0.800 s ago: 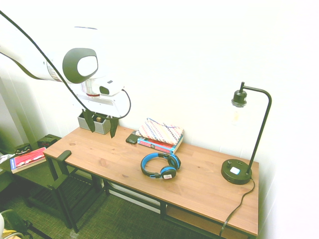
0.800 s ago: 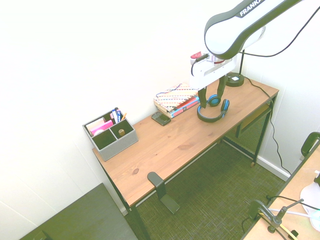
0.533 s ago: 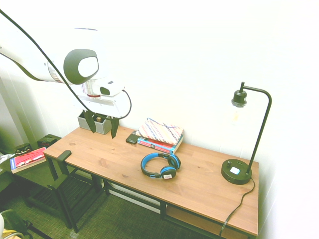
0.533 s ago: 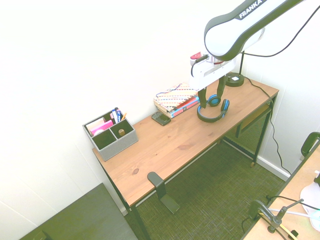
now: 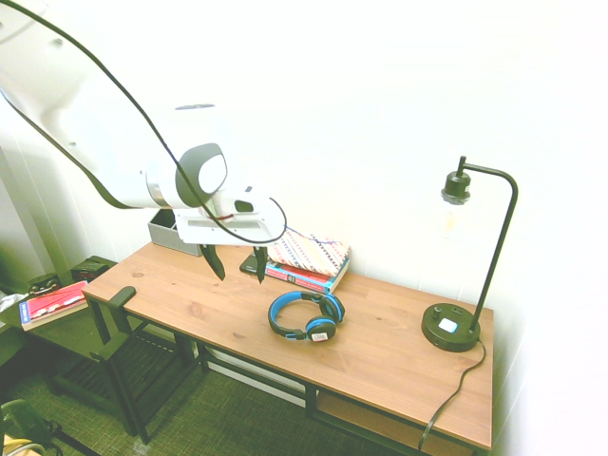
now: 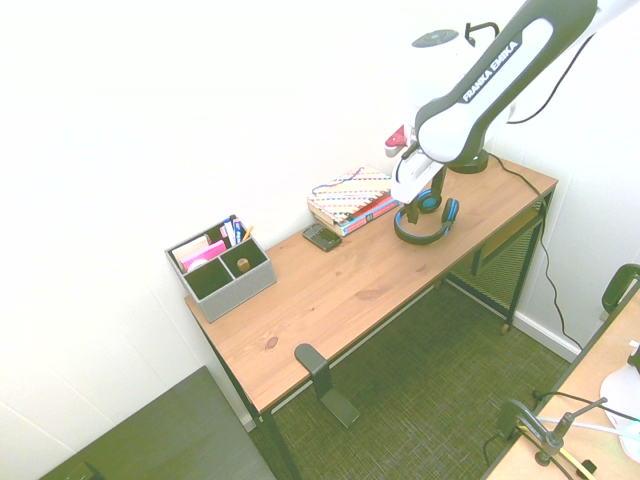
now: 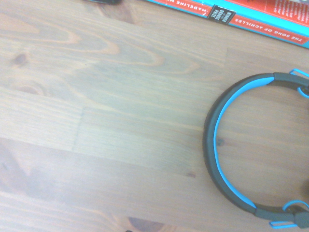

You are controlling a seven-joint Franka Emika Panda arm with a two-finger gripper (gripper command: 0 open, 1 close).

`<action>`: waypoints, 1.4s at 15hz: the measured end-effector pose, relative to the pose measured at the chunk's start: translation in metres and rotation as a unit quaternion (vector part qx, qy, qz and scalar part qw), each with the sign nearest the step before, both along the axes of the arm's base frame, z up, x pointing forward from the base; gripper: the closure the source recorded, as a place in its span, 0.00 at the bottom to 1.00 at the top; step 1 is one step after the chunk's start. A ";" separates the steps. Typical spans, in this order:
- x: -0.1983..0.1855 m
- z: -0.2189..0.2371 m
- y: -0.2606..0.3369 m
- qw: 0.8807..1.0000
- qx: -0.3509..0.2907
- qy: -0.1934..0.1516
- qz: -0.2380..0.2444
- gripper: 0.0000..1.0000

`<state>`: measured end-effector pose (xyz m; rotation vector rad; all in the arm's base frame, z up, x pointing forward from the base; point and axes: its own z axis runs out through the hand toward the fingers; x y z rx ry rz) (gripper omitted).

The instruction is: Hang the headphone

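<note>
The headphone [image 5: 306,315] lies flat on the wooden desk [image 5: 380,353], its blue-and-black headband toward the desk's left end and a white label on the front cup. From the other side the headphone [image 6: 421,237] shows just below the arm. My gripper [image 5: 237,266] hangs open and empty above the desk, a short way left of the headband and in front of the books. In the second exterior view the gripper [image 6: 423,203] stands right over the headphone. The wrist view catches the headband's arc [image 7: 217,145] on bare wood.
A stack of books [image 5: 306,256] with a small black device beside it lies behind the headphone. A black lamp [image 5: 454,328] stands at the right end, a grey organizer [image 6: 222,268] at the left end. A black hook [image 5: 122,296] is clamped to the left front edge.
The arm has swung right along the desk and come down, from a little further left to just left of the headphone. The gripper stays open.
</note>
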<state>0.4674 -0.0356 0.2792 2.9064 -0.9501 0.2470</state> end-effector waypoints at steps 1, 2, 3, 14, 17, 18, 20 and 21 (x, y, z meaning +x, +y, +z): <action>0.004 -0.011 -0.003 1.000 0.003 -0.002 -0.002 0.00; 0.008 -0.021 -0.006 1.000 0.008 -0.006 -0.004 0.00; 0.012 -0.030 -0.006 1.000 0.012 -0.009 -0.006 0.00; 0.057 -0.091 -0.041 0.998 0.050 -0.003 -0.028 1.00; 0.059 -0.099 -0.044 0.998 0.057 0.003 -0.035 1.00; 0.060 -0.102 -0.045 0.997 0.061 0.009 -0.036 1.00; 0.066 -0.101 -0.043 0.997 0.067 0.012 -0.036 1.00; 0.069 -0.100 -0.043 0.997 0.068 0.012 -0.036 1.00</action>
